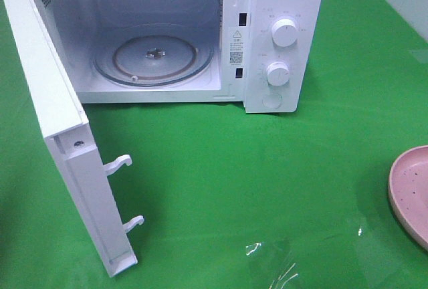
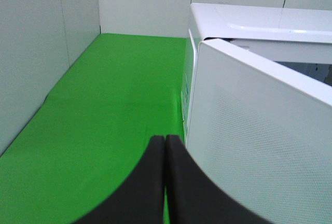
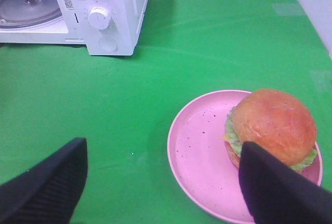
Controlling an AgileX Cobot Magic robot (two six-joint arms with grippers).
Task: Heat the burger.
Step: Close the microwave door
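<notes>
The burger [image 3: 272, 125], with a glossy golden-brown bun and green lettuce, sits on the far side of a pink speckled plate [image 3: 199, 154]. My right gripper [image 3: 163, 149] hovers open above the plate's near edge, one finger beside the burger, gripping nothing. In the exterior high view only the plate's edge [image 1: 411, 192] shows at the right, and the burger is out of frame. The white microwave [image 1: 281, 35] stands open, its glass turntable [image 1: 154, 58] bare. My left gripper [image 2: 165, 143] is shut on nothing, just outside the swung-open door [image 2: 259, 141].
The microwave door [image 1: 63, 135] swings out to the front left, its two latch hooks [image 1: 120, 164] sticking out. Green cloth [image 1: 267, 168] covers the table. Grey wall panels [image 2: 46, 37] border the left side. A shiny patch [image 1: 271, 262] lies near the front edge.
</notes>
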